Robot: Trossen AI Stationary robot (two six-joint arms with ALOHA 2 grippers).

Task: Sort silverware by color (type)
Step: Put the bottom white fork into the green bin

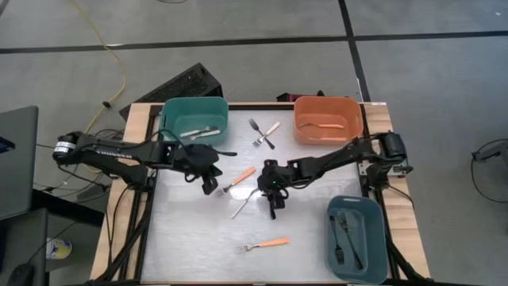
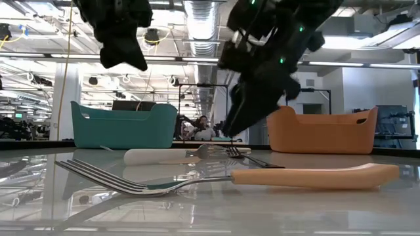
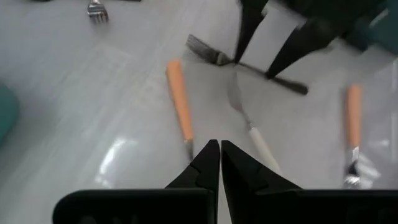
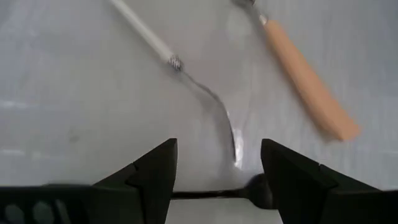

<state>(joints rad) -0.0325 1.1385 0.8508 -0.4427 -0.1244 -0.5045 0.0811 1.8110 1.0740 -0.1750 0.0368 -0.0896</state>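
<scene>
Several small forks lie flat on the table. An orange-handled fork point(image 1: 238, 179) point(image 3: 180, 109), a white-handled fork point(image 1: 244, 204) point(image 4: 180, 62) and a black fork point(image 3: 249, 62) lie at the middle. Another orange fork point(image 1: 262, 245) point(image 2: 315, 176) lies nearer the front edge. A dark and a cream fork point(image 1: 262, 133) lie crossed between the far bins. My left gripper point(image 1: 210, 187) point(image 3: 219, 155) hovers shut beside the middle orange fork's tines. My right gripper point(image 1: 272, 202) point(image 4: 217, 162) is open, pointing down over the black fork's handle point(image 4: 211, 195). My right gripper stands open over the black fork, coming from above, with the dark handle point(image 4: 211, 195) running from one finger to the other. I cannot tell whether a fingertip touches it. The fork lies flat on the table.
A teal bin point(image 1: 194, 117) with pale forks sits at the far left. An orange bin point(image 1: 328, 119) with an orange fork is at the far right. A blue-grey bin point(image 1: 357, 237) with dark forks is at the near right. Bare table spreads at the near left.
</scene>
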